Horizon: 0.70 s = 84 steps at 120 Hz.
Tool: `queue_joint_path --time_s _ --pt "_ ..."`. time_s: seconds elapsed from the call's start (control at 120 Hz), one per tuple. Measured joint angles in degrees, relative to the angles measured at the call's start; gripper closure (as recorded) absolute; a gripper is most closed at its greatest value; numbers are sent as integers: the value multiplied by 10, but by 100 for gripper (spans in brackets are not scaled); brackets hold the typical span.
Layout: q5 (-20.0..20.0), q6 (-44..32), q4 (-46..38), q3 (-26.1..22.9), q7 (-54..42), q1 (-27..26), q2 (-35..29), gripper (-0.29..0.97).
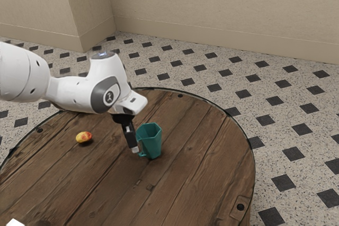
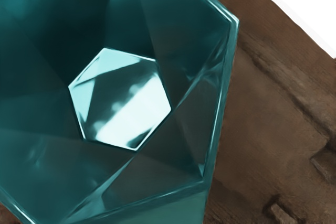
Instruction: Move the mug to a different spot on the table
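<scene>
Mug (image 1: 150,140), teal with flat facets, stands upright on the round wooden table (image 1: 212,178), a little toward the exterior view's right of the tabletop's middle. My gripper (image 1: 133,144) hangs down from the white arm (image 1: 69,91) and sits right against the mug's side toward the exterior view's left, low by the wall, with its tip close to the planks. From this angle I cannot tell whether the jaws are spread or closed on the mug's wall.

Through the wrist view I look straight down into the cup: its pale hexagonal bottom (image 2: 119,102) shines at the centre, dark slanted walls rise around it, and the bright rim (image 2: 223,82) cuts across in front of the brown boards (image 2: 268,145).

A small red-and-yellow fruit (image 1: 83,137) lies on the wood well apart from the mug, further toward the exterior view's left. Beyond the table's edge runs a speckled floor with black diamond tiles (image 1: 275,86), and beige walls (image 1: 222,3) stand behind it.
</scene>
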<state>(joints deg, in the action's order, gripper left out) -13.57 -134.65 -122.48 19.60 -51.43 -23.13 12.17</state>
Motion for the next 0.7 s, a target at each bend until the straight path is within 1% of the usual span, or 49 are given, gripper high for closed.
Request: queue_joint_path --time_s 0.2,0.367,0.667,0.7 --pt "-6 -12 -2 0 -18 0 8 0" --pt "-7 -18 -20 0 -29 -1 -1 0" --pt "-9 -27 -21 0 -10 -1 0 0" --pt "-9 -28 -21 0 -7 -1 0 2"
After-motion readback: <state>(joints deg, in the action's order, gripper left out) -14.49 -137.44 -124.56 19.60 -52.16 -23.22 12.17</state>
